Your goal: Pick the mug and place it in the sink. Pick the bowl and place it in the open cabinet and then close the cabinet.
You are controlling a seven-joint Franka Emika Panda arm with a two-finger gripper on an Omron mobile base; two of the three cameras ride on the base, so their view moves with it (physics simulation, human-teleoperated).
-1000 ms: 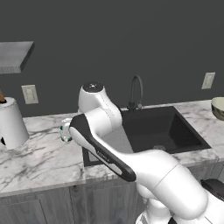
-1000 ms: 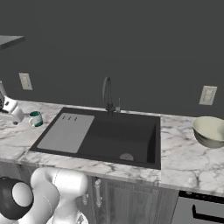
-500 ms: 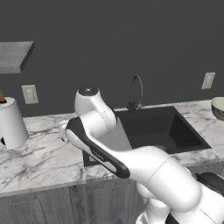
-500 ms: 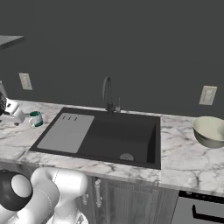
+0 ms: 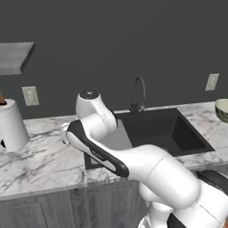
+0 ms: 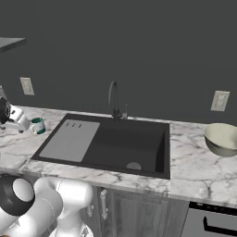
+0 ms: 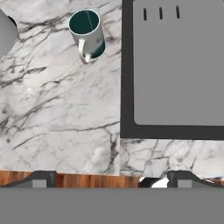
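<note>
Tool (image 7: 109, 177) spread wide, gripping nothing, hovering above marble tabletop (image 7: 57, 118). Mug (image 7: 87, 34) upright ahead of tool and off toward one fingertip, just beside sink (image 7: 175, 65) drainboard. Bowl (image 6: 223, 139) well apart from tool, beyond sink.

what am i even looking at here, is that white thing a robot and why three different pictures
Yes: the white arm is a robot in a rendered kitchen. Two pictures come from cameras behind it, left and right. The third looks down from its hand; the gripper is open and holds nothing. On the marble counter stands a small mug with a teal inside, beside the black sink and its grey drainboard. A large bowl sits right of the sink.
</note>
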